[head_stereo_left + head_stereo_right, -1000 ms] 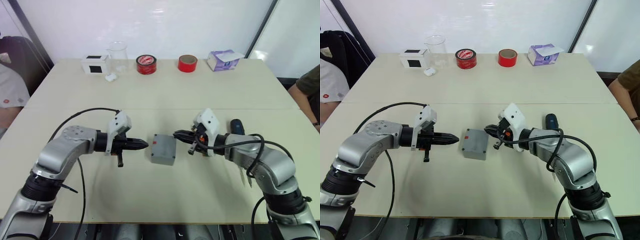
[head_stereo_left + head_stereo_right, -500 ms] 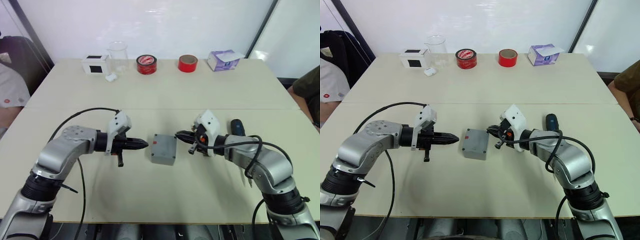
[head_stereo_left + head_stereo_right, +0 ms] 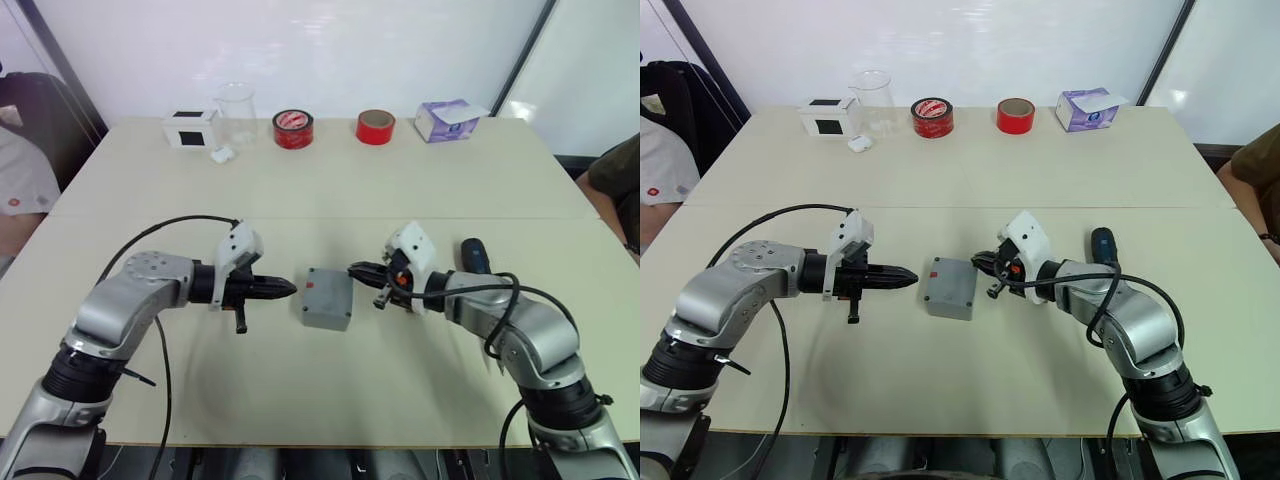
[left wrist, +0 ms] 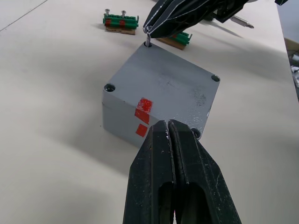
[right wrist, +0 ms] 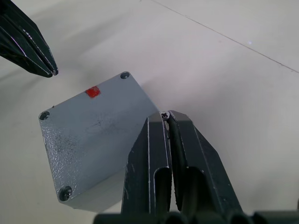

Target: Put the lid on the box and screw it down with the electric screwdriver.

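Observation:
The grey lid with its small red mark sits on the grey box in the middle of the table. My left gripper is shut and empty, its tips just left of the box. My right gripper is shut on a small screw, held over the lid's far right corner hole. Three other corner holes look bare. The electric screwdriver lies on the table behind my right forearm.
Two green screw holders lie on the table beyond the box. Along the far edge stand a white box with a black face, a clear beaker, two red tape rolls and a purple-white carton. A person's arm is at the right.
Almost nothing: my right arm's elbow has shifted slightly while its tips stay at the lid's corner. The left arm and the box have not moved.

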`<move>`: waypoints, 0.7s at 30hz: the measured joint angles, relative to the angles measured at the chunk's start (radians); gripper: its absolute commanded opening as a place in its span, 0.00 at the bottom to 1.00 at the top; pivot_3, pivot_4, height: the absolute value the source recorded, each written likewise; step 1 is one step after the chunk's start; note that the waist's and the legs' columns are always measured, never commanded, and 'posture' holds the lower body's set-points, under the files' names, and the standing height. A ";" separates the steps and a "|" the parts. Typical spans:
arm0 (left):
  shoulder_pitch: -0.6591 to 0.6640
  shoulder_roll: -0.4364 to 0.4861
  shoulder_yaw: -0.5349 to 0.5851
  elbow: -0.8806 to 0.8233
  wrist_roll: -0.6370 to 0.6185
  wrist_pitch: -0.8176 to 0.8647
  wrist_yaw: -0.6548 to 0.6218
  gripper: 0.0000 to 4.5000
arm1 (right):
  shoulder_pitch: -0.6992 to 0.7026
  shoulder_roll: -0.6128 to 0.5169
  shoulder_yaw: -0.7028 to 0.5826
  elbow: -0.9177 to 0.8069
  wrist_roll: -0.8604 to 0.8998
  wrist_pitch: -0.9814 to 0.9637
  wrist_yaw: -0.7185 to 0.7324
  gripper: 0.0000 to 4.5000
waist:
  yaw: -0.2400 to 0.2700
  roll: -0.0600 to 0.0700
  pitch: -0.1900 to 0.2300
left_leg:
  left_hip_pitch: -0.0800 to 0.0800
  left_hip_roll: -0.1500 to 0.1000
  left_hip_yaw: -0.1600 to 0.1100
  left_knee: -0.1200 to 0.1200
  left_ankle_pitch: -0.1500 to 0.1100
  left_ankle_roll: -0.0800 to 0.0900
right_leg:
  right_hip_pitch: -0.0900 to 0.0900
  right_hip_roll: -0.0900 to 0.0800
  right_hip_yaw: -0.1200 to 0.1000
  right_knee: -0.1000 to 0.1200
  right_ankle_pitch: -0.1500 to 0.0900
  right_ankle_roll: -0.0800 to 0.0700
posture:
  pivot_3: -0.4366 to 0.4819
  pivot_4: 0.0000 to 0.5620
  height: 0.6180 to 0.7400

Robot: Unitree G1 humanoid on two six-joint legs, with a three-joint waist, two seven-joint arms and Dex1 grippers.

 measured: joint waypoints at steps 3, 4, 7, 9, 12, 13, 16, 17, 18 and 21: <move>0.005 0.000 -0.001 0.000 0.001 -0.001 0.000 0.00 | 0.000 0.000 0.000 0.000 0.002 0.007 0.003 0.02 | 0.000 0.000 0.000 | 0.000 0.000 0.000 0.000 0.000 0.000 | 0.000 0.000 0.000 0.000 0.000 0.000 | 0.48 0.27 1.00; 0.005 0.000 -0.001 0.000 0.001 -0.001 0.000 0.00 | 0.000 0.000 -0.001 0.000 0.003 0.008 0.003 0.02 | 0.000 0.000 0.000 | 0.000 0.000 0.000 0.000 0.000 0.000 | 0.000 0.000 0.000 0.000 0.000 0.000 | 0.48 0.27 1.00; 0.005 -0.001 -0.002 0.000 0.001 -0.002 0.000 0.00 | 0.000 0.000 -0.001 0.000 0.004 0.009 0.003 0.02 | 0.000 0.000 0.000 | 0.000 0.000 0.000 0.000 0.000 0.000 | 0.000 0.000 0.000 0.000 0.000 0.000 | 0.48 0.27 1.00; 0.005 -0.002 -0.002 0.000 0.001 -0.003 0.000 0.00 | 0.000 0.000 -0.001 0.000 0.004 0.009 0.003 0.02 | 0.000 0.000 0.000 | 0.000 0.000 0.000 0.000 0.000 0.000 | 0.000 0.000 0.000 0.000 0.000 0.000 | 0.48 0.27 1.00; 0.005 -0.002 -0.002 0.000 0.002 -0.003 0.000 0.00 | 0.002 0.000 -0.001 0.000 0.003 0.008 0.003 0.02 | 0.000 0.000 0.000 | 0.000 0.000 0.000 0.000 0.000 0.000 | 0.000 0.000 0.000 0.000 0.000 0.000 | 0.48 0.27 1.00; 0.005 -0.002 -0.002 0.000 0.002 -0.003 0.000 0.00 | 0.006 0.000 -0.001 0.000 0.001 0.008 0.003 0.02 | 0.000 0.000 0.000 | 0.000 0.000 0.000 0.000 0.000 0.000 | 0.000 0.000 0.000 0.000 0.000 0.000 | 0.48 0.27 1.00; 0.005 -0.002 -0.002 0.000 0.002 -0.003 0.000 0.00 | 0.012 0.000 -0.001 0.000 -0.001 0.008 0.003 0.07 | 0.000 0.000 0.000 | 0.000 0.000 0.000 0.000 0.000 0.000 | 0.000 0.000 0.000 0.000 0.000 0.000 | 0.48 0.27 1.00; 0.005 -0.002 -0.002 0.000 0.002 -0.003 0.000 0.00 | 0.012 0.000 -0.001 0.000 -0.001 0.008 0.004 0.14 | 0.000 0.000 0.000 | 0.000 0.000 0.000 0.000 0.000 0.000 | 0.000 0.000 0.000 0.000 0.000 0.000 | 0.48 0.27 1.00; 0.006 -0.002 -0.002 0.000 0.002 -0.003 0.000 0.00 | 0.012 0.000 -0.001 0.000 -0.001 0.008 0.004 0.20 | 0.000 0.000 0.000 | 0.000 0.000 0.000 0.000 0.000 0.000 | 0.000 0.000 0.000 0.000 0.000 0.000 | 0.48 0.27 1.00; 0.007 -0.002 -0.002 0.000 0.002 -0.003 0.000 0.00 | 0.012 0.000 -0.001 0.001 -0.002 0.008 0.006 0.43 | 0.000 0.000 0.000 | 0.000 0.000 0.000 0.000 0.000 0.000 | 0.000 0.000 0.000 0.000 0.000 0.000 | 0.48 0.27 1.00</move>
